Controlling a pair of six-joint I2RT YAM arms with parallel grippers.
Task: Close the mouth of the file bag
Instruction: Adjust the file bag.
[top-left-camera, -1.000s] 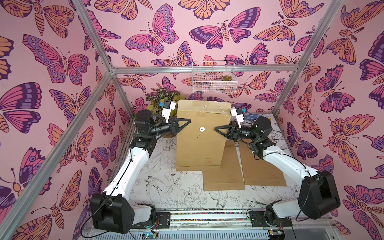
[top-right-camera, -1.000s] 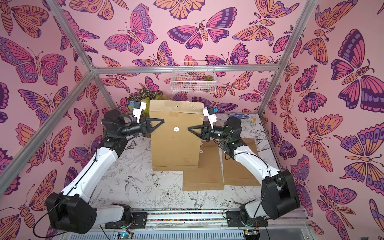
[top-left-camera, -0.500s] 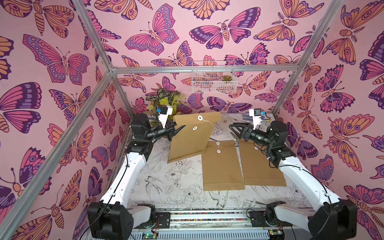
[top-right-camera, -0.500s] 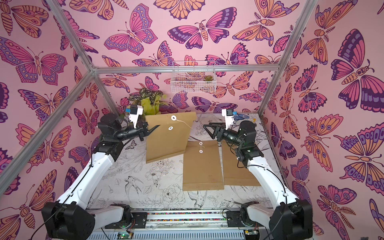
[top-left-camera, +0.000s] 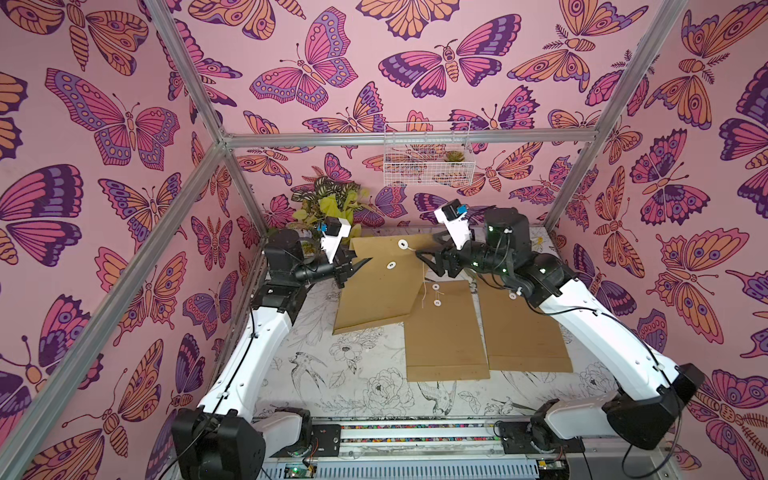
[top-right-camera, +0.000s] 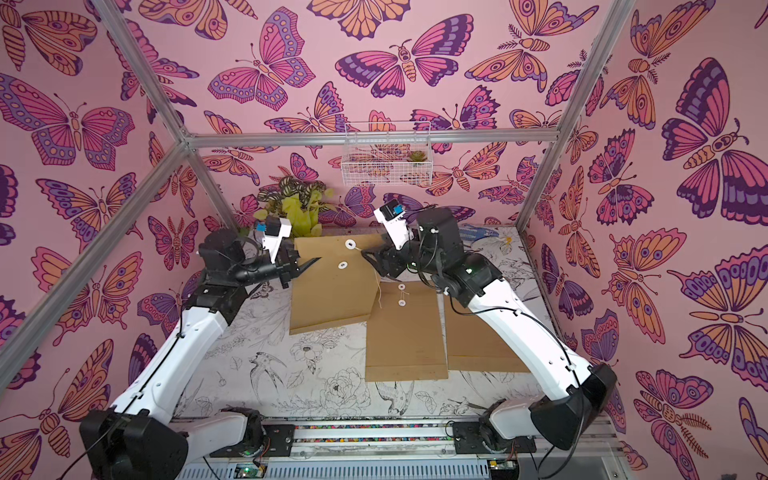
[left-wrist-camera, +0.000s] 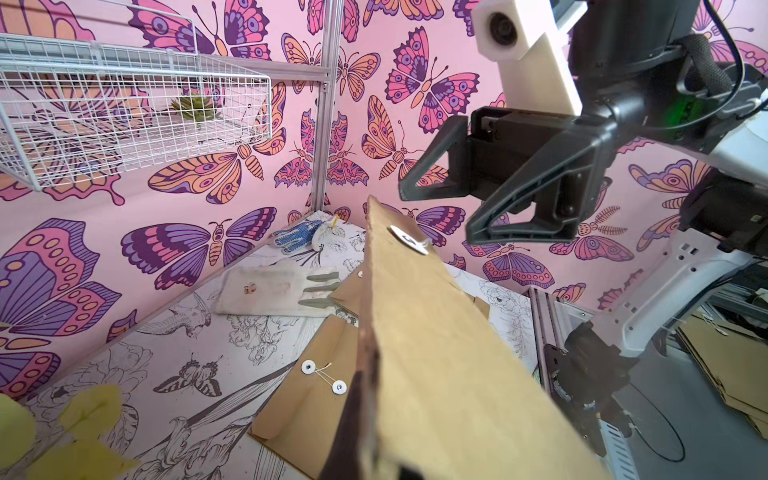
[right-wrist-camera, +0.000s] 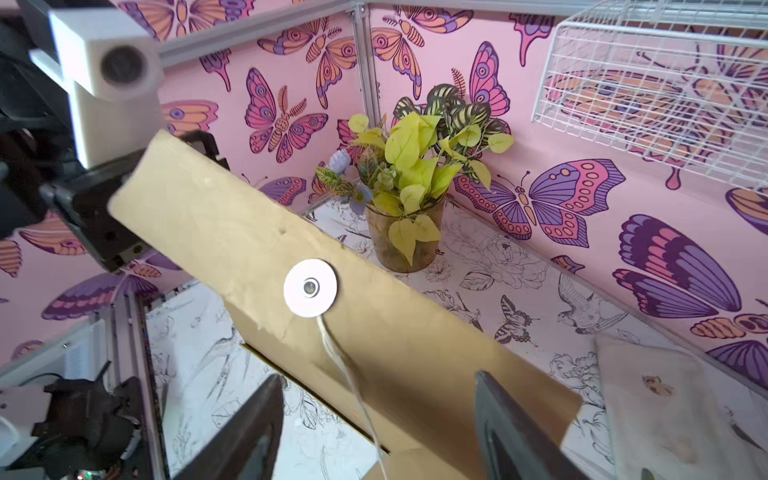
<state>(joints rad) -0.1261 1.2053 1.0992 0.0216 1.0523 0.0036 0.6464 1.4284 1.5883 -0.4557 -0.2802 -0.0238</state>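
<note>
On the bench, the file bag has sunk from upright to a slant, its lower corner lapping a flat envelope. The left pincer still pinches its corner. The right pincer, now spread, has let go and sits beside the flap.

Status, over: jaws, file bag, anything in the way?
Left gripper jaws shut on file bag edge, bag tilted up. Right gripper jaws open near the loose string. Second file bag lies close alongside.
</note>
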